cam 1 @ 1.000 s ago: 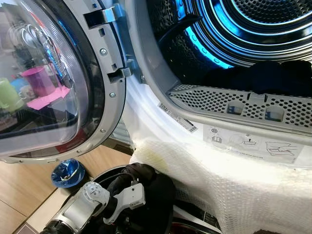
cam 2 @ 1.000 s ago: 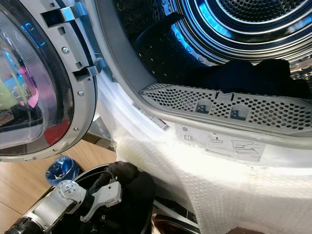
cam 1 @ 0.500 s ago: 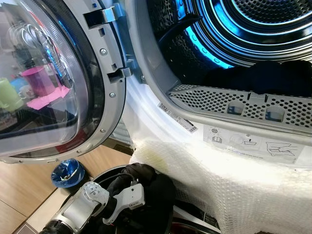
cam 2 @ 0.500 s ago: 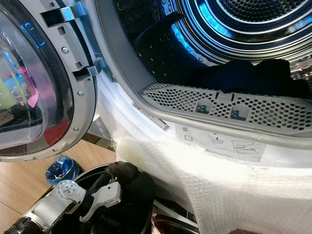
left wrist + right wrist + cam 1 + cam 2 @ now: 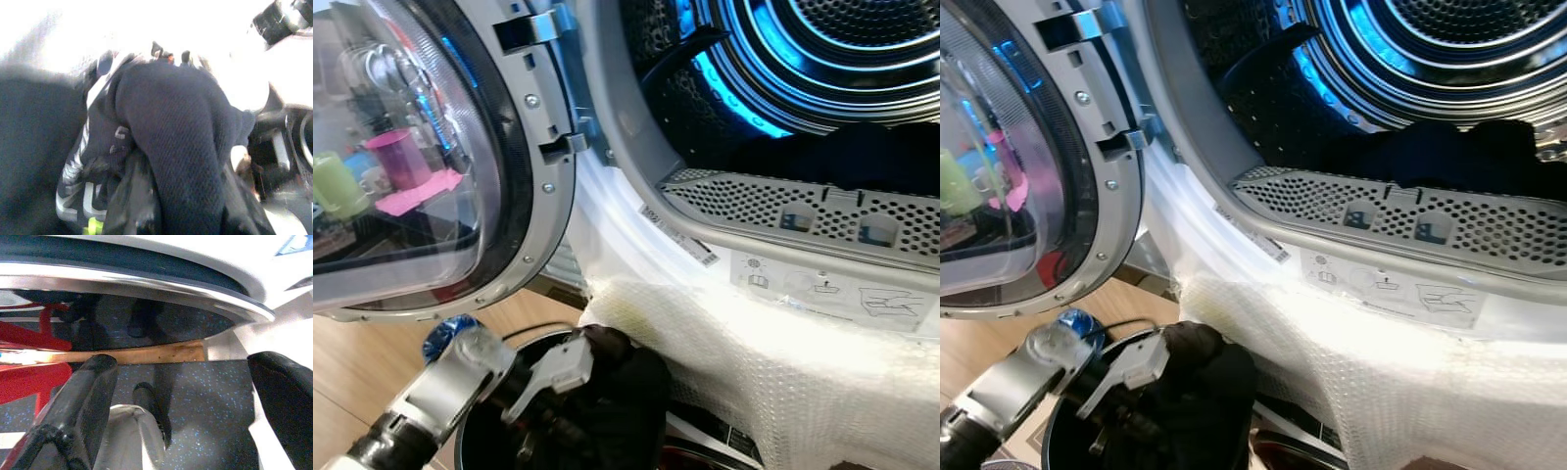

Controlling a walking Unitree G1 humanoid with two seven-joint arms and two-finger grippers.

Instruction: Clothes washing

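Left gripper (image 5: 570,406): fingers buried in dark garment (image 5: 622,406), grasp indeterminable. Dryer sticker (image 5: 822,291): pictograms, unreadable.

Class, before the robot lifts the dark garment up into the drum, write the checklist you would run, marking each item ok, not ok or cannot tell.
1. Machine door open: ok.
2. Drum mouth unobstructed: ok; dark clothes lie low inside.
3. Left end effector grips the dark garment: cannot tell, cloth hides the fingers.
4. Garment free of the black basket: not ok, still down in it.
5. Right end effector clear of the door path: cannot tell; it hangs open near the floor.
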